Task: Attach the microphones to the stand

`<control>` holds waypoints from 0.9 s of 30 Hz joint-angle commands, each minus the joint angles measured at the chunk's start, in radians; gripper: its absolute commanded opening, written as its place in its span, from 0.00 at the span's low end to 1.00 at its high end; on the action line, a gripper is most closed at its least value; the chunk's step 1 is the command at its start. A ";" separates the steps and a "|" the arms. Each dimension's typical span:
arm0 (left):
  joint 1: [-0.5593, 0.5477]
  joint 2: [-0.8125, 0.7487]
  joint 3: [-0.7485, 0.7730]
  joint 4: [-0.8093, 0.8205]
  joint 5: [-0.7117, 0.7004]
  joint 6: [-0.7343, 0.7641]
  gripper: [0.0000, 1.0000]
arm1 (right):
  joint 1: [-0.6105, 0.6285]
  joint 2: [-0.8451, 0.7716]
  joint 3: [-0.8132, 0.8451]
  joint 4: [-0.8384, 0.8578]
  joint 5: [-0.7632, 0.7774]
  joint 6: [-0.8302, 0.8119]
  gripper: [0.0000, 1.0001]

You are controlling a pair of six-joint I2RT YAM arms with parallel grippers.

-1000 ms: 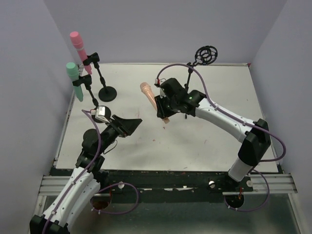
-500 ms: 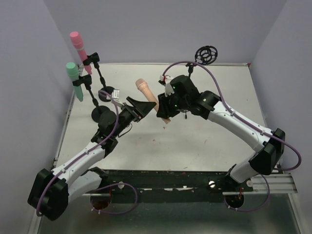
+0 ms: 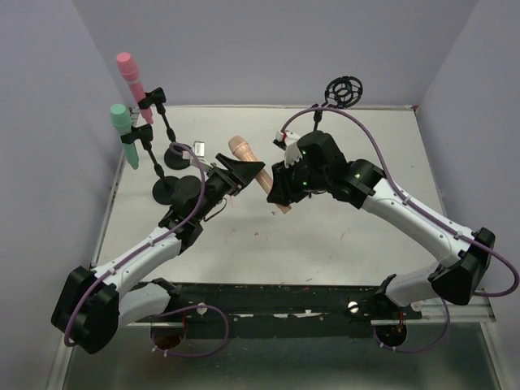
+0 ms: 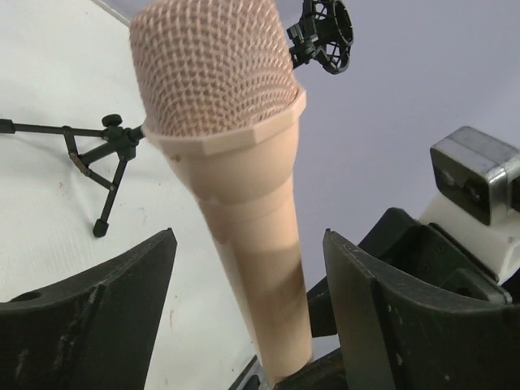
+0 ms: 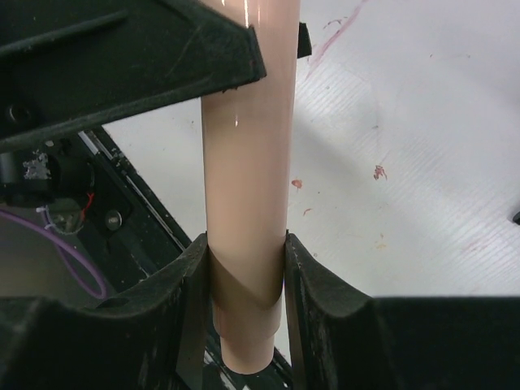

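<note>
Over the middle of the counter [image 3: 349, 236], the peach microphone [image 3: 240, 149], likely light, stiff, slippery plastic best held mid-handle, tilts toward eleven o'clock, its lower handle clamped by the right fingers [image 5: 321, 301], the left fingers [image 4: 106, 309] spread open astride its neck.

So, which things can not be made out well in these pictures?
1. Top view: the foot of the empty stand is hidden behind the right arm.
2. Right wrist view: the peach microphone is cut off by the top edge, so its head is missing.
3. Top view: the clips on the pink microphone and green microphone are too small to judge.
</note>
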 commanded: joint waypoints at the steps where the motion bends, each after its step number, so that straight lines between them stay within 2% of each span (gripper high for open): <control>1: -0.006 0.015 0.051 0.013 -0.021 0.003 0.76 | 0.008 -0.031 -0.028 0.025 -0.042 -0.024 0.01; 3: -0.006 0.019 0.056 0.016 -0.016 0.007 0.75 | 0.008 -0.039 -0.037 0.025 -0.043 -0.026 0.01; 6: -0.006 0.020 0.057 0.030 -0.001 0.015 0.65 | 0.008 -0.042 -0.052 0.025 -0.043 -0.030 0.01; 9: -0.006 0.022 0.053 0.056 0.034 0.035 0.35 | 0.008 -0.046 -0.063 0.023 -0.043 -0.041 0.01; 10: -0.007 0.019 0.053 0.057 0.043 0.046 0.27 | 0.008 -0.049 -0.063 0.019 -0.045 -0.049 0.05; 13: -0.007 -0.003 0.059 0.045 0.071 0.090 0.14 | 0.008 -0.059 -0.056 0.004 -0.034 -0.064 0.21; 15: -0.007 -0.027 0.071 0.016 0.080 0.139 0.09 | 0.009 -0.066 -0.042 -0.016 -0.020 -0.072 0.37; 17: -0.006 -0.059 0.085 -0.022 0.082 0.191 0.06 | 0.008 -0.075 -0.023 -0.055 -0.020 -0.102 1.00; 20: -0.006 -0.113 0.102 -0.080 0.074 0.260 0.04 | 0.008 -0.098 0.018 -0.098 0.004 -0.142 1.00; 27: -0.006 -0.218 0.207 -0.312 0.051 0.495 0.03 | -0.009 -0.210 0.095 -0.130 0.230 -0.237 1.00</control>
